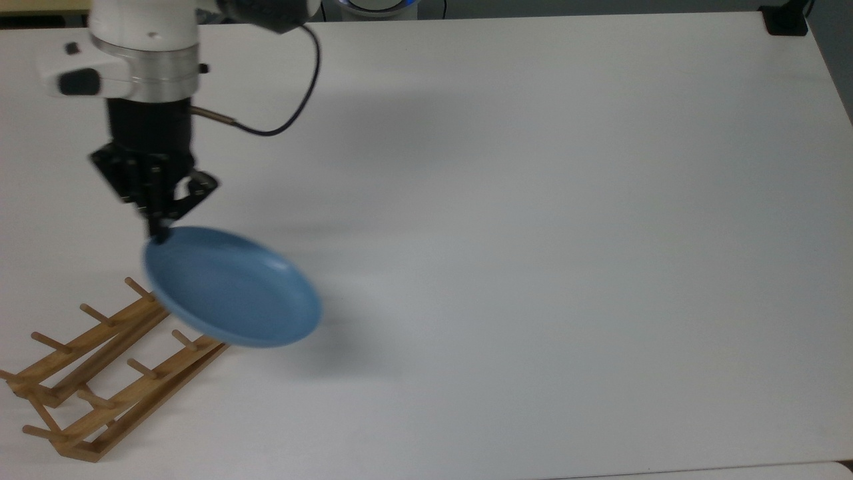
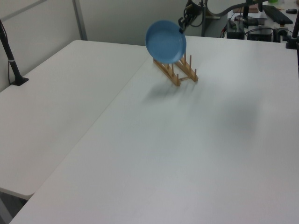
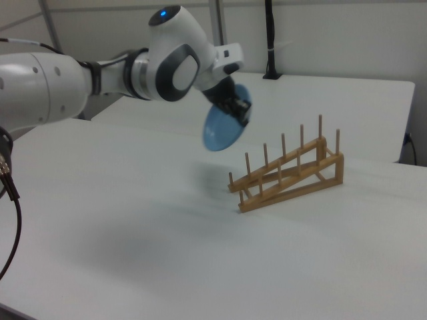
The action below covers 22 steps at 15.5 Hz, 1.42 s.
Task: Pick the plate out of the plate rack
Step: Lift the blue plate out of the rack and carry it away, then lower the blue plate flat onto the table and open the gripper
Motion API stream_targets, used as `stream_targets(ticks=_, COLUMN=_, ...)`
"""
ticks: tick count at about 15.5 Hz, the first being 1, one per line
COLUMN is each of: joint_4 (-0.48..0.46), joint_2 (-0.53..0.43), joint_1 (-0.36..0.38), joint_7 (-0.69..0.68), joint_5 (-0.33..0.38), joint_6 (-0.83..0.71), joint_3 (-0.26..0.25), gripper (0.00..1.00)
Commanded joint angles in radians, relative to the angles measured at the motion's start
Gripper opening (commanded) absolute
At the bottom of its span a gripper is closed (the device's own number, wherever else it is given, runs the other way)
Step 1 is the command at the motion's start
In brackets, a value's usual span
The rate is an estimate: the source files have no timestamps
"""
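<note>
White worktop (image 1: 533, 200) bare around wooden plate rack (image 1: 100, 380), pegs upright, at top view's lower left. Plate (image 1: 233, 287): round, matte blue, tilted, airborne past rack end. Gripper (image 1: 158, 230) just above, clamped on plate rim; plate hangs beneath it.

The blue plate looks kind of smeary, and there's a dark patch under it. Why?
Top view: the round matte blue plate has soft, smeared edges, which looks like motion blur, while the light-brown wooden plate rack stays crisp. The dark patch is the plate's shadow on the white table; left view shows it too, beside the rack.
</note>
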Motion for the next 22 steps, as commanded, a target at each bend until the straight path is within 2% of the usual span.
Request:
stream_targets(ticks=1, joint_4=-0.032, joint_2=-0.047, joint_1=0.009, joint_7=-0.066, joint_5=0.058, joint_6=-0.222, joint_3=0.054, gripper=0.0)
stream_targets(ticks=6, joint_4=-0.055, joint_2=-0.034, joint_1=0.036, joint_7=-0.313, joint_5=0.064, joint_6=-0.553, joint_3=0.125, gripper=0.0)
stream_targets(ticks=11, joint_4=-0.109, joint_2=0.054, joint_1=0.059, joint_7=-0.537, joint_5=0.08, joint_6=-0.591, joint_3=0.125, gripper=0.0)
stream_targets(ticks=14, joint_4=-0.115, joint_2=0.082, joint_1=0.058, joint_7=-0.62, joint_5=0.084, joint_6=-0.591, joint_3=0.125, gripper=0.0)
stream_targets(ticks=15, joint_4=-0.117, joint_2=0.084, joint_1=0.058, joint_7=-0.632, joint_5=0.084, joint_6=-0.589, joint_3=0.125, gripper=0.06)
stream_targets(ticks=17, joint_4=-0.114, joint_2=0.097, joint_1=0.061, joint_7=-0.628, joint_5=0.084, joint_6=-0.589, joint_3=0.125, gripper=0.5)
stream_targets(ticks=18, joint_4=-0.111, joint_2=0.096, joint_1=0.064, joint_7=-0.622, joint_5=0.083, joint_6=-0.587, joint_3=0.123, gripper=0.75)
stream_targets(ticks=19, joint_4=-0.105, joint_2=0.088, joint_1=0.064, joint_7=-0.605, joint_5=0.08, joint_6=-0.59, joint_3=0.123, gripper=0.93)
stream_targets(ticks=20, joint_4=-0.103, joint_2=0.073, joint_1=0.064, joint_7=-0.568, joint_5=0.074, joint_6=-0.594, joint_3=0.123, gripper=1.0)
stream_targets(ticks=22, joint_4=-0.101, joint_2=0.02, joint_1=0.065, joint_7=-0.487, joint_5=0.066, joint_6=-0.6, joint_3=0.122, gripper=1.0)
